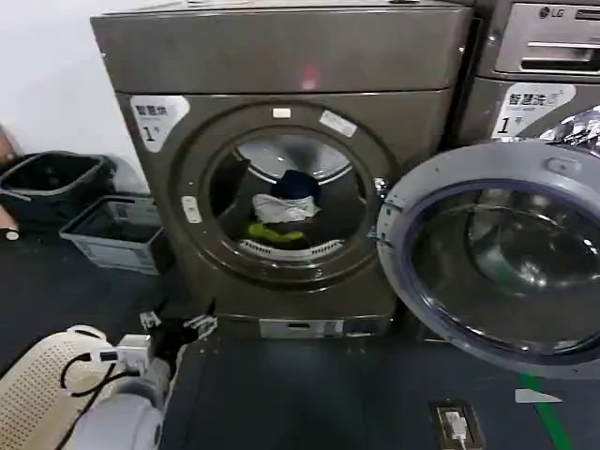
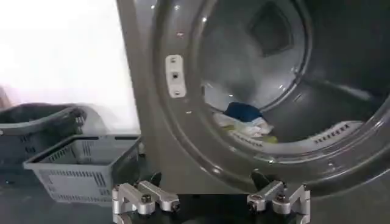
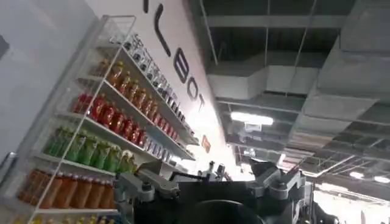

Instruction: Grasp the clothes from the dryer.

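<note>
Inside the drum of the big bronze-grey front-loading dryer [image 1: 281,169], just behind the lip of its round porthole, lies the small pile of soft clothes [image 1: 284,211]: a dark blue piece on top, a white-grey one under it and a yellow-green one lowest, nearest the opening. The round glass-and-grey door [image 1: 497,253] hangs swung wide to the robot's right, so the mouth is unobstructed. Low and in front of the machine, left of the porthole, the left gripper [image 1: 178,328] points toward the dryer with its fingers spread wide and nothing between them; in the left wrist view the same gripper [image 2: 210,201] frames the porthole, with the garments [image 2: 244,120] well ahead and above. A grey slatted plastic basket [image 1: 117,232] sits on the floor to the left. The right gripper [image 3: 210,189], parked, faces up toward shelves of bottled drinks [image 3: 103,131], fingers apart and holding nothing. This looks like the approach stage: the next move probably calls for lifting the left gripper, carrying it through the porthole and closing on the fabric.
</note>
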You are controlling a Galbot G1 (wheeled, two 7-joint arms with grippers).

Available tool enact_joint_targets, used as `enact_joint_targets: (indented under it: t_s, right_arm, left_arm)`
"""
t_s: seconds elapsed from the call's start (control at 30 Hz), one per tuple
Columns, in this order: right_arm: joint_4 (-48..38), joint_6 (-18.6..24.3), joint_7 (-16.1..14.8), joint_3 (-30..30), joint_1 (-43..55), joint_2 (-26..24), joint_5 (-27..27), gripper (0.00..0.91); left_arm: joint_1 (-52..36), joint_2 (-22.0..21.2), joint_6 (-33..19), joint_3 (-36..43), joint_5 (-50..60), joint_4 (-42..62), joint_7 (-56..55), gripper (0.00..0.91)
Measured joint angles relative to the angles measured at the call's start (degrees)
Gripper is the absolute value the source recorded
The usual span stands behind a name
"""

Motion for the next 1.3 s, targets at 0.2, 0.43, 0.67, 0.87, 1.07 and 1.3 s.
enact_joint_targets:
  t_s: [0.2, 0.43, 0.67, 0.87, 1.07, 1.3]
  right_arm:
    - [-0.4, 0.0, 0.0, 0.0, 0.1, 0.0, 0.0, 0.907]
    - [-0.6, 0.2, 0.0, -0.3, 0.3, 0.3, 0.0, 0.907]
    - [-0.1, 0.5, 0.2, -1.1, 0.5, 1.0, -0.1, 0.907]
    - [-0.1, 1.1, 1.3, -1.2, 0.7, 1.3, 0.1, 0.907]
    - [0.3, 1.4, 2.4, -1.4, 0.5, 1.8, 1.3, 0.907]
    - [1.0, 1.7, 3.0, -1.4, 0.5, 2.2, 2.9, 0.907]
  left_arm:
    - [-0.1, -0.1, 0.0, 0.1, 0.1, 0.1, 0.0, 0.907]
    - [0.1, -0.2, 0.0, 0.3, 0.2, 0.1, 0.0, 0.907]
    - [0.1, -0.2, 0.0, 0.3, 0.3, 0.2, 0.0, 0.907]
    - [0.1, -0.1, 0.0, 0.2, 0.3, 0.2, 0.0, 0.907]
    - [0.0, -0.2, 0.0, 0.3, 0.3, 0.3, 0.0, 0.907]
    - [0.2, -0.2, 0.0, 0.2, 0.3, 0.4, 0.2, 0.907]
